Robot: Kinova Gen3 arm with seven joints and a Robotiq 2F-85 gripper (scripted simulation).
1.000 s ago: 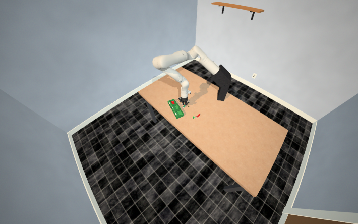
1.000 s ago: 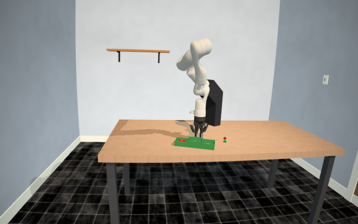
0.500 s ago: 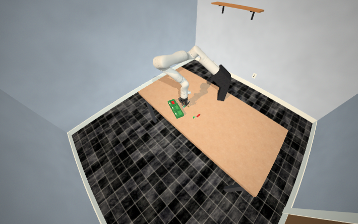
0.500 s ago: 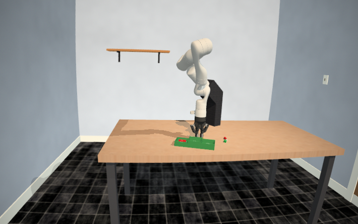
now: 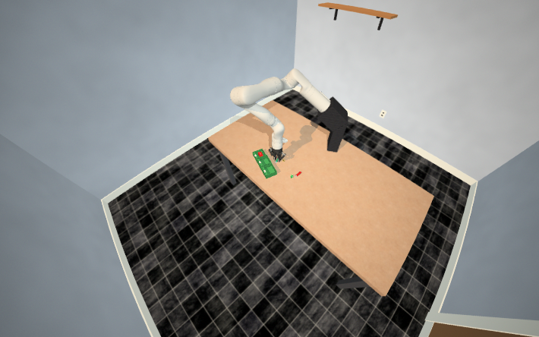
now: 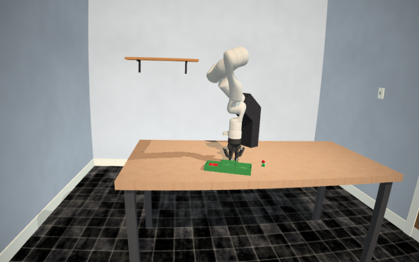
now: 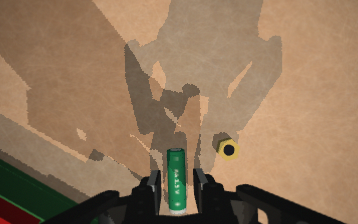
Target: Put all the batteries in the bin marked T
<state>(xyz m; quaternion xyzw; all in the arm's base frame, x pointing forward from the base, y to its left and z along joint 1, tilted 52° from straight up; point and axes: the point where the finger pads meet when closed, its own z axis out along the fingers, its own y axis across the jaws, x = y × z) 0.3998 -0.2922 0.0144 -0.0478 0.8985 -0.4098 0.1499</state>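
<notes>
The jaws flank a green battery lying on the desk just right of the green bins, not visibly clamped. One bin already holds a red battery; this one remains, I judge.

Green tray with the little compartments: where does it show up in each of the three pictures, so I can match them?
Top: the green tray lies just left of the gripper, near picture centre.
Exterior: the tray lies in front of the gripper, its long side facing the camera.
Wrist: only a corner shows, at bottom left.
Shared landmark: the gripper, close beside the tray in every view.
</notes>
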